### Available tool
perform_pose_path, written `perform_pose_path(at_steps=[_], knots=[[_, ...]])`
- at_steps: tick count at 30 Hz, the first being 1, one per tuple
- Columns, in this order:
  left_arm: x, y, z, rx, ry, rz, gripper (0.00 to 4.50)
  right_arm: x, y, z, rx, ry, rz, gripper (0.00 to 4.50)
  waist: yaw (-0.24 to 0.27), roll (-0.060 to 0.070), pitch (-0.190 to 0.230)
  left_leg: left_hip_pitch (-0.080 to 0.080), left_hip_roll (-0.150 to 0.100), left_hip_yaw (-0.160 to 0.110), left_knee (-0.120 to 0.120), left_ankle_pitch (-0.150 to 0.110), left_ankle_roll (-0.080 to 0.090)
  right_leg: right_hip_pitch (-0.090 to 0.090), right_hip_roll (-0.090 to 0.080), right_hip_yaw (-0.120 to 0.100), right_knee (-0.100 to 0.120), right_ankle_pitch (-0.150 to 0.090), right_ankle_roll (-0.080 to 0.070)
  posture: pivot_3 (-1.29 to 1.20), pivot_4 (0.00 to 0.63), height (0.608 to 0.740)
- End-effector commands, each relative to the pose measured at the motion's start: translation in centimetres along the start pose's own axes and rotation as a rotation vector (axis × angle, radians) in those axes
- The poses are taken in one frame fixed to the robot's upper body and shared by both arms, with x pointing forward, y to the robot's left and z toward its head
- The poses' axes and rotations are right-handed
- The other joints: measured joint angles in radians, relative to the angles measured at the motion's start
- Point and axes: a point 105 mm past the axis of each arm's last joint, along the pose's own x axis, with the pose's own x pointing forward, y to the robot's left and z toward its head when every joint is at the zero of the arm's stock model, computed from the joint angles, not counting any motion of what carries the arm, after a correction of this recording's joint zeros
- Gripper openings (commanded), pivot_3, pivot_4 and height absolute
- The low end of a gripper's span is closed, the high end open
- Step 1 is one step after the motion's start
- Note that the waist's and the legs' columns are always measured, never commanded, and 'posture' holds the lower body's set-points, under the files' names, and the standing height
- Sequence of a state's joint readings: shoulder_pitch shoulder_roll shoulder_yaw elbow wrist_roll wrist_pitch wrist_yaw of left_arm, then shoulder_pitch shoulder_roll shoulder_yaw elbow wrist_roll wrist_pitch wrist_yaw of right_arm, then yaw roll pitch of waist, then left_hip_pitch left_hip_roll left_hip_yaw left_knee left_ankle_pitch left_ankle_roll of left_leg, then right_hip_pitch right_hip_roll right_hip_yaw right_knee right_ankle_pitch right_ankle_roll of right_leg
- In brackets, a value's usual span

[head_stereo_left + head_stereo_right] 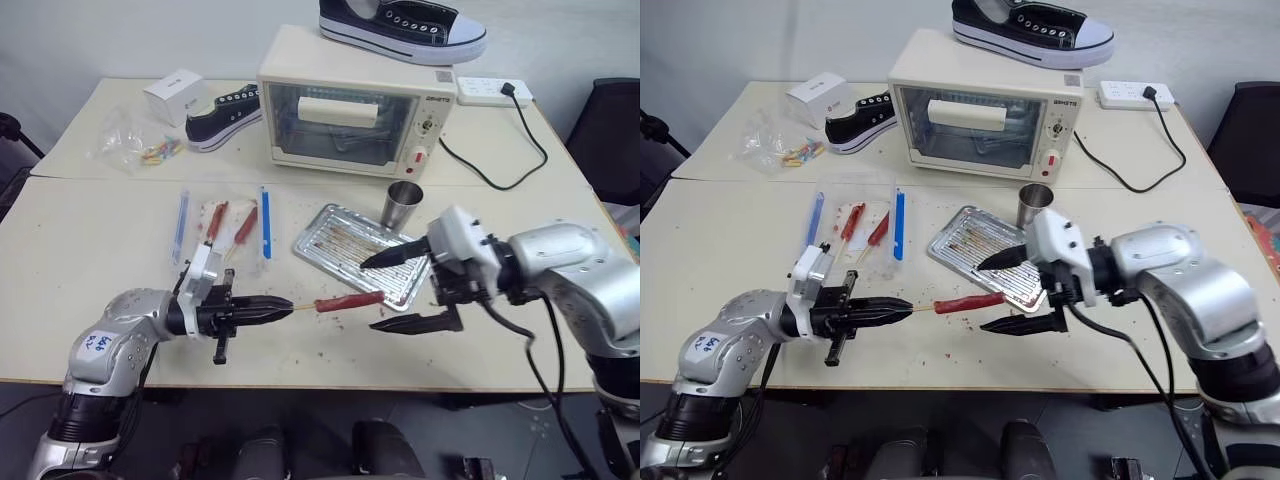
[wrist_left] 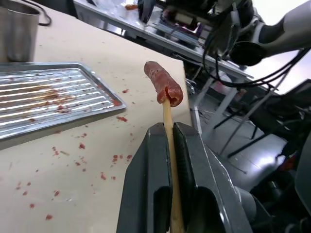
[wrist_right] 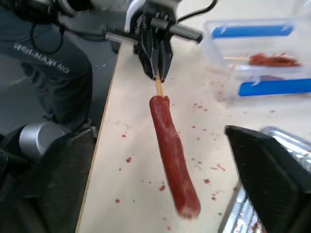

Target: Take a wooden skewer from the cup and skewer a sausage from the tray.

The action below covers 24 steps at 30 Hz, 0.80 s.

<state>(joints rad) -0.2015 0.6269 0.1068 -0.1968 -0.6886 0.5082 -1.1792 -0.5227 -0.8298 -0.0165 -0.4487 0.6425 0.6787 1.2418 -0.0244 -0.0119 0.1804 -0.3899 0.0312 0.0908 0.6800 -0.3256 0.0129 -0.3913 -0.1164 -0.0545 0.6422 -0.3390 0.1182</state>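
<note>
Toaster oven, sneaker atop; power strip.

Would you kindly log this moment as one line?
left gripper: shut on thin wooden skewer | slim red-brown sausage: skewered | right gripper: open

Bare tabletop along left side and front edge: open passage. Centre front obstructed: left gripper, jaws clamped on wooden skewer, holds sausage level above table; right gripper, jaws wide apart, just beside sausage tip. Tray and cup stand close behind. Toaster oven blocks rear centre; power cable crosses right rear. Blue strips lie left of tray.
</note>
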Motion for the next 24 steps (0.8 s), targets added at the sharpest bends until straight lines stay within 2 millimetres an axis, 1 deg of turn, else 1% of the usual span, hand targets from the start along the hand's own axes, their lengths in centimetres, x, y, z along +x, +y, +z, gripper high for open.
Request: perform_pose_path(at_steps=[1, 2, 3, 5, 7, 10, 12, 17, 20, 22, 24], knots=[[-1.6, 0.3, 2.1, 0.087, -0.110, 0.147, 0.00, -2.7, -0.6, 1.4, -0.077, -0.124, -0.191, 4.48, 0.001, 0.000, 0.000, 0.000, 0.000, 0.000, 0.000, 0.000, 0.000, 0.000, 0.000, 0.001, 0.000, 0.000, 0.000, 0.00, 0.150, 0.740], [-2.3, 0.7, 2.6, 0.108, -0.150, 0.223, 0.00, -3.4, -0.9, 1.4, -0.080, -0.166, -0.262, 4.48, 0.002, 0.000, 0.000, 0.000, 0.000, 0.000, 0.000, 0.000, 0.000, 0.000, 0.000, 0.001, 0.000, 0.000, 0.000, 0.00, 0.150, 0.740], [-3.3, 1.5, 3.5, 0.139, -0.215, 0.335, 0.00, -4.1, -1.2, 1.0, -0.077, -0.196, -0.355, 4.48, 0.003, 0.000, 0.000, 0.000, 0.000, 0.000, 0.000, 0.000, 0.000, 0.001, 0.000, 0.002, 0.000, 0.000, 0.000, 0.00, 0.150, 0.740], [-5.7, 2.8, 5.1, 0.164, -0.359, 0.534, 0.00, -5.2, -1.0, 0.0, -0.035, -0.229, -0.454, 4.48, 0.008, -0.001, 0.000, 0.000, 0.000, -0.001, 0.000, 0.000, 0.000, 0.001, 0.000, 0.002, 0.000, 0.000, 0.000, 0.00, 0.150, 0.740], [-7.4, 3.4, 5.4, 0.176, -0.418, 0.673, 0.00, -5.8, -0.3, -0.4, -0.009, -0.306, -0.488, 4.48, 0.016, -0.001, 0.000, 0.000, 0.000, -0.001, 0.000, 0.000, 0.000, 0.001, 0.000, 0.003, 0.000, 0.000, 0.000, 0.00, 0.150, 0.740], [-9.4, 4.2, 5.4, 0.169, -0.483, 0.853, 0.00, -6.0, 0.4, -1.3, -0.032, -0.349, -0.591, 4.48, 0.020, -0.001, 0.000, 0.002, 0.000, 0.001, 0.000, 0.000, 0.000, 0.001, 0.001, 0.002, 0.000, 0.000, 0.000, 0.00, 0.150, 0.740], [-9.6, 4.8, 4.7, 0.165, -0.444, 0.911, 0.00, -5.6, 0.8, -1.4, -0.050, -0.381, -0.648, 4.48, 0.022, -0.001, -0.001, 0.002, -0.001, 0.002, -0.001, 0.000, 0.000, 0.001, 0.002, 0.002, 0.001, 0.000, 0.000, 0.00, 0.150, 0.740], [-8.7, 6.3, 4.2, 0.147, -0.431, 0.981, 0.00, -4.4, 1.7, -1.8, -0.112, -0.379, -0.669, 4.48, 0.026, -0.002, -0.001, 0.002, -0.002, 0.002, 0.000, 0.000, 0.000, 0.001, 0.002, 0.002, 0.001, 0.000, 0.001, 0.00, 0.150, 0.740], [-7.7, 6.5, 3.7, 0.121, -0.422, 0.961, 0.00, -3.4, 2.7, -2.8, -0.134, -0.327, -0.591, 4.48, 0.024, -0.002, -0.001, 0.002, -0.002, 0.002, 0.000, 0.000, 0.000, 0.001, 0.002, 0.002, 0.001, 0.000, 0.001, 0.00, 0.150, 0.740], [-7.4, 6.5, 3.6, 0.122, -0.422, 0.948, 0.00, -3.3, 2.9, -3.0, -0.135, -0.329, -0.584, 4.48, 0.024, -0.002, -0.001, 0.002, -0.001, 0.002, -0.001, 0.000, 0.000, 0.001, 0.003, 0.002, 0.000, 0.000, 0.001, 0.00, 0.150, 0.740], [-7.1, 6.4, 3.7, 0.108, -0.437, 0.937, 0.60, -3.2, 2.8, -3.2, -0.134, -0.330, -0.580, 4.50, 0.022, -0.002, -0.001, 0.003, -0.001, 0.002, 0.000, 0.000, 0.000, 0.001, 0.003, 0.002, 0.001, 0.000, 0.001, 0.00, 0.150, 0.740]])
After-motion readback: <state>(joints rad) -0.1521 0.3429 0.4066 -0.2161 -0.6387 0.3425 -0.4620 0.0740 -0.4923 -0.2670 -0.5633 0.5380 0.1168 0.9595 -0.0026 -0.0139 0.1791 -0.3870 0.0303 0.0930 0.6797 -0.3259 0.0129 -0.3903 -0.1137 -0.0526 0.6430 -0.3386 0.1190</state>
